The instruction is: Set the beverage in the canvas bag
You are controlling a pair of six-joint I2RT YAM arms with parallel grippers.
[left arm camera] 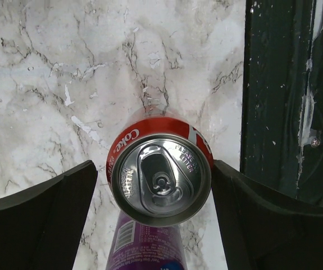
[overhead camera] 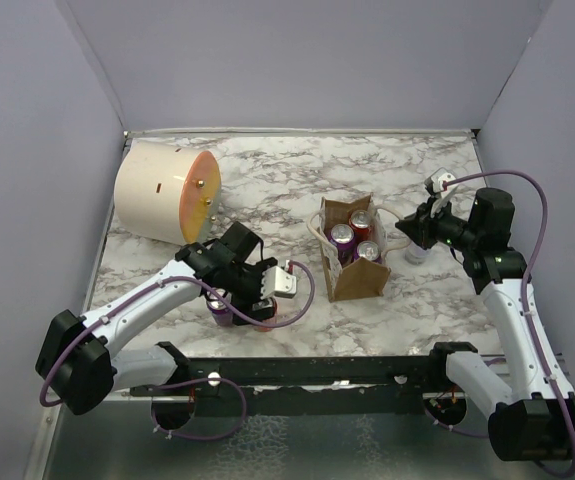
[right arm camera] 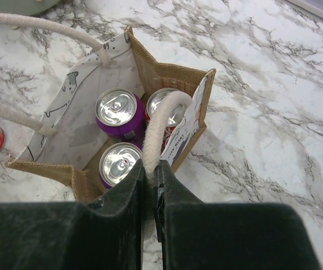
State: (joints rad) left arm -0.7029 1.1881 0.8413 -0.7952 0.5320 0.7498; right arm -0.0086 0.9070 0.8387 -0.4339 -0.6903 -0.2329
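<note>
On the marble table (overhead camera: 267,170) the canvas bag (overhead camera: 355,278) stands open holding three cans (right arm camera: 119,109) (two purple, one red); the right gripper (right arm camera: 150,171) pinches its white handle (right arm camera: 160,118), while the left gripper (left arm camera: 154,169) has jaws spread around an upright red Coke can (left arm camera: 160,185), apart from the bag

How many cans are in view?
4. In the canvas bag: a red can, a purple can, a second purple can. The fourth can sits between the fingers of the left gripper. Another may hide beneath the right gripper.
</note>
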